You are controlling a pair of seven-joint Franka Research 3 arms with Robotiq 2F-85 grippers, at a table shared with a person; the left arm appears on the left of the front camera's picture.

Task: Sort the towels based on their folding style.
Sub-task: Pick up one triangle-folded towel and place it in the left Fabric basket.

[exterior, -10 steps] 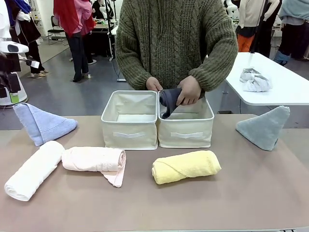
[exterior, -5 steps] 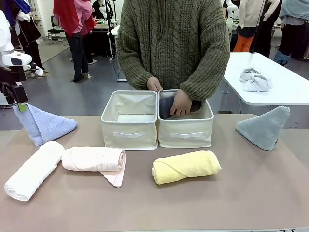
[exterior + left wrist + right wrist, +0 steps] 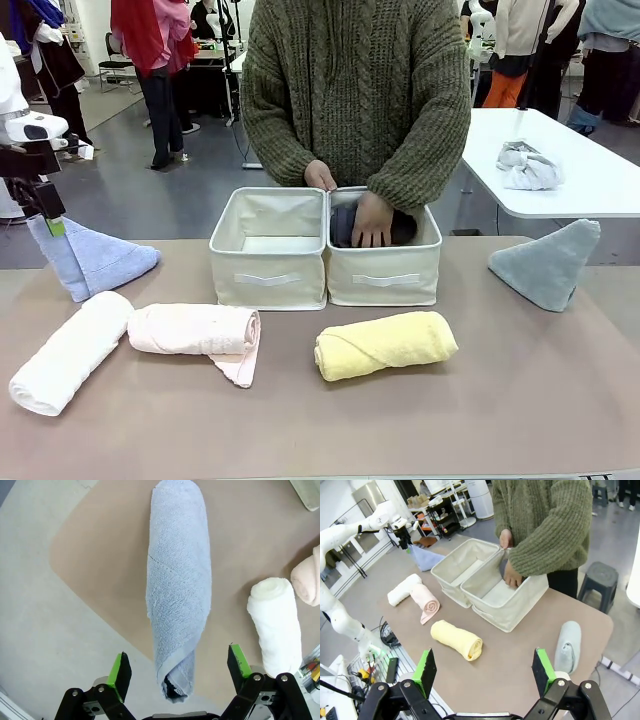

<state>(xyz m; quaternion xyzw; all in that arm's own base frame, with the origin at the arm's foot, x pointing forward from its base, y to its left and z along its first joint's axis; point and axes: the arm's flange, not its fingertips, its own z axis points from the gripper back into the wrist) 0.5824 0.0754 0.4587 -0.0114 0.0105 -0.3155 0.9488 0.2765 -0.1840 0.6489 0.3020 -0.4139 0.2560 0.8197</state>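
I see white roll (image 3: pixel 68 352), pink roll (image 3: pixel 195 330), yellow roll (image 3: pixel 385 344) lying before the bins (image 3: pixel 250 262); dark grey towel (image 3: pixel 342 226) inside; blue cone (image 3: pixel 90 257), grey-teal cone (image 3: pixel 548 262) flanking.

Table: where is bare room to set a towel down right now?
Bare: the near right corner, between the yellow roll and the grey-teal cone. Crowded: the left, where white roll, pink roll and light blue cone lie close.
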